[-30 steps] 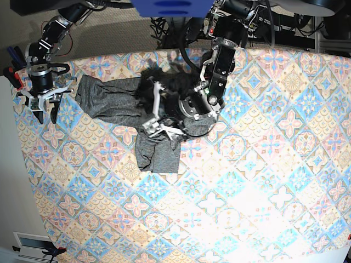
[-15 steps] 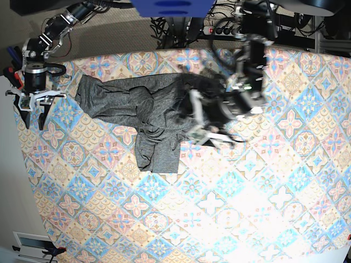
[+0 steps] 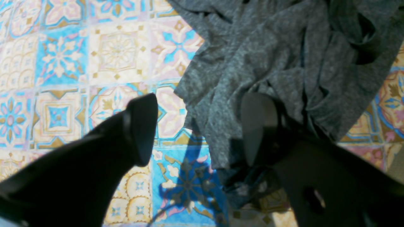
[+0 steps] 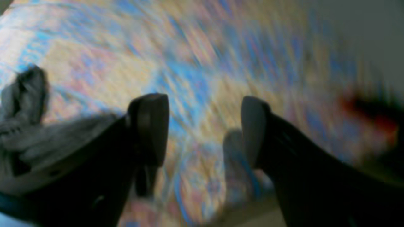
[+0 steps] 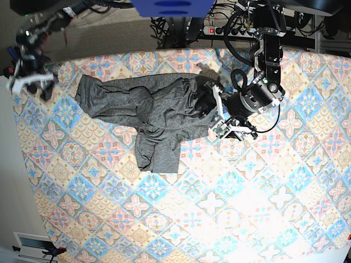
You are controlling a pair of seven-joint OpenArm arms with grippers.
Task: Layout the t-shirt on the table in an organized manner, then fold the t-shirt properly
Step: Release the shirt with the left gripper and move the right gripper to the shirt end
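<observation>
The dark-grey t-shirt [image 5: 148, 109] lies crumpled across the far left half of the table [image 5: 236, 197], with one part hanging toward the front [image 5: 158, 156]. My left gripper [image 5: 223, 116] stands open at the shirt's right edge. In the left wrist view the left gripper [image 3: 199, 129] holds nothing; one finger [image 3: 255, 126] hovers over the t-shirt [image 3: 268, 56] and the other over bare table [image 3: 63, 63]. My right gripper [image 5: 30, 81] is blurred at the table's far left corner, apart from the shirt. The right wrist view shows the right gripper [image 4: 202, 129] open and empty, with grey fabric [image 4: 22, 91] at the left.
Cables and a power strip [image 5: 222, 30] run behind the table's far edge. A blue object [image 5: 170, 6] hangs at the top centre. The table's left edge [image 5: 22, 153] borders a pale floor. A red and black blur [image 4: 372, 113] sits at the right of the right wrist view.
My left gripper has travelled right, from the shirt's middle to its right edge, and the fabric still lies as it did before. My right gripper has moved up toward the far left corner and opened wider.
</observation>
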